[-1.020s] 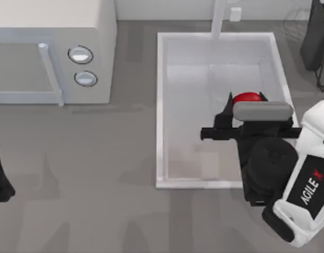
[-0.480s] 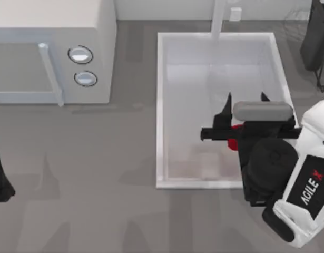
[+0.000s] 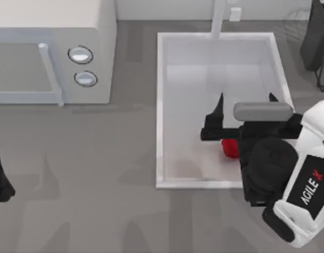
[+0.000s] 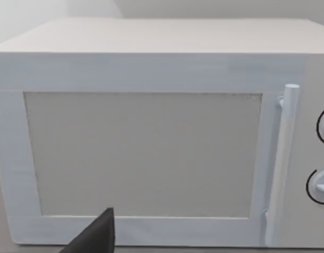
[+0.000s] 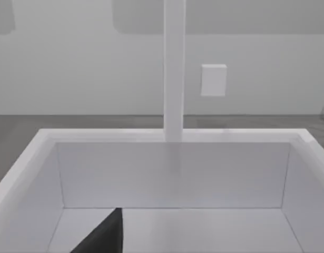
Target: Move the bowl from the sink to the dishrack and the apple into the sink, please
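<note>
The right gripper (image 3: 245, 101) hangs over the sink (image 3: 160, 105), toward the basin's right side, with its two dark fingers spread wide apart and nothing between them. The apple (image 3: 229, 147) lies on the sink floor in the near part of the basin, not out beyond the fingertips but back under the gripper's body, partly hidden by it, so only a red patch shows. It is apart from the fingers; it rests in the sink rather than in a grasp. Being roundish, the apple has no long axis and points no particular way.

From the right wrist view the far part of the sink lies bare up to the faucet post (image 5: 174, 68). The apple's part of the task looks done. The bowl's whereabouts cannot be told; of the dishrack (image 3: 322, 47), dark wire shows at the top view's upper right. The left arm is parked at the counter's (image 3: 98, 174) left edge, facing the microwave (image 4: 151, 132).
</note>
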Tool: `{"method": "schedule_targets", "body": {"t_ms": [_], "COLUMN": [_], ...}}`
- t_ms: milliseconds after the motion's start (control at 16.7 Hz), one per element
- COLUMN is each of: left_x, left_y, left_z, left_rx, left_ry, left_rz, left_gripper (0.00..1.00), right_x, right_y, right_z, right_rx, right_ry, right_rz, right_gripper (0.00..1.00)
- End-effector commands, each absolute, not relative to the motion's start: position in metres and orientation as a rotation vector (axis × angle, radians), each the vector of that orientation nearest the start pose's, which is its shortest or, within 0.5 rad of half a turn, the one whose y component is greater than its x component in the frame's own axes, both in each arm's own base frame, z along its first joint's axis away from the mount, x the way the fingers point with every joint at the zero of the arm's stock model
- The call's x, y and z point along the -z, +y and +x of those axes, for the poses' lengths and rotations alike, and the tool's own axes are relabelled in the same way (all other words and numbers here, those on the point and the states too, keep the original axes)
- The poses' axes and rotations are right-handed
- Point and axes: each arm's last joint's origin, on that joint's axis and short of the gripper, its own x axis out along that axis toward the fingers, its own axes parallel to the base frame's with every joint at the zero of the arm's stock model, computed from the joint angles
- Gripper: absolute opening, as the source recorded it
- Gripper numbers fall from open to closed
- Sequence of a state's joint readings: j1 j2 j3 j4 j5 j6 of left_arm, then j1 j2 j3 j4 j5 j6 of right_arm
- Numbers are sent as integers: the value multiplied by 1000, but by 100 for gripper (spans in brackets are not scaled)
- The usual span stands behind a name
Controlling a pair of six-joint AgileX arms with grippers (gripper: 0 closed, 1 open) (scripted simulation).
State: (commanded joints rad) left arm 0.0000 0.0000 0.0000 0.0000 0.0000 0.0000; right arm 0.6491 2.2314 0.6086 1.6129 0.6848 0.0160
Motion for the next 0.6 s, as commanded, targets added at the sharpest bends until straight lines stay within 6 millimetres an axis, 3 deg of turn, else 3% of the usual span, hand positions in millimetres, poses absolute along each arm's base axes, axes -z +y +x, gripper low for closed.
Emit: {"method": "schedule_targets", "body": {"t_ms": [360, 600], "left_x": [-160, -160], "left_y": [-1, -1], "left_z": [106, 106], "left_rx": [0, 0], "left_ry": [0, 0], "left_rz": [0, 0], "left_gripper": [100, 100], "right_x": [-65, -101], "right_y": [180, 154], "right_z": [273, 280], "right_rx": [21, 80], "right_ry": [-1, 0], "right_rz": [7, 35], "right_gripper": [100, 100]}}
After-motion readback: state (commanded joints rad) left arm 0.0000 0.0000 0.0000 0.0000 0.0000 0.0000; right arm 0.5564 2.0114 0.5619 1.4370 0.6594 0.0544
